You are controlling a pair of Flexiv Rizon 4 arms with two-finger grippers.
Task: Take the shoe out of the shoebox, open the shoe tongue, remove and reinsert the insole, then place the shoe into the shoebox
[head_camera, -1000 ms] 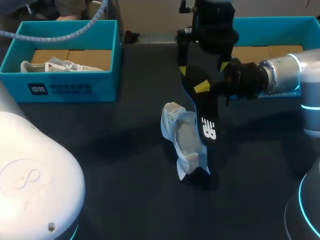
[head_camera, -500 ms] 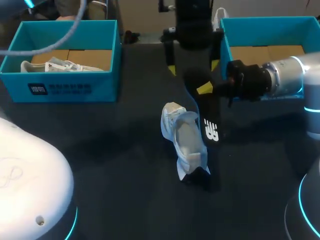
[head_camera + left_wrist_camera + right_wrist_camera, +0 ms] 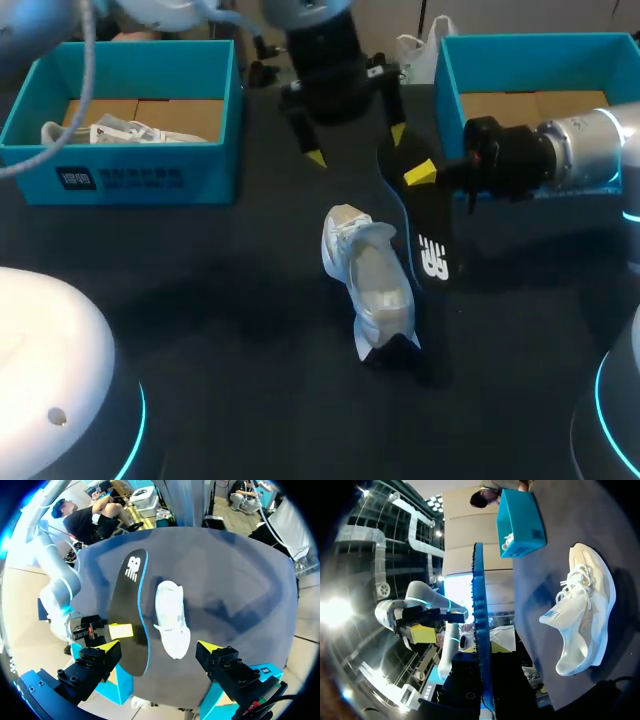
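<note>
One risk: insole [image 3: 427,245] clamped at its side edge by right pincer [image 3: 424,174] may flex, missing unheld shoe [image 3: 372,285]; left pincer [image 3: 357,146] apart.

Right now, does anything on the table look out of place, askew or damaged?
Nothing looks damaged. The one thing out of place is the insole: it is out of the shoe, hanging from the right gripper close beside it, which fits this step. The shoe lies on the table. The left gripper is open and holds nothing.
</note>
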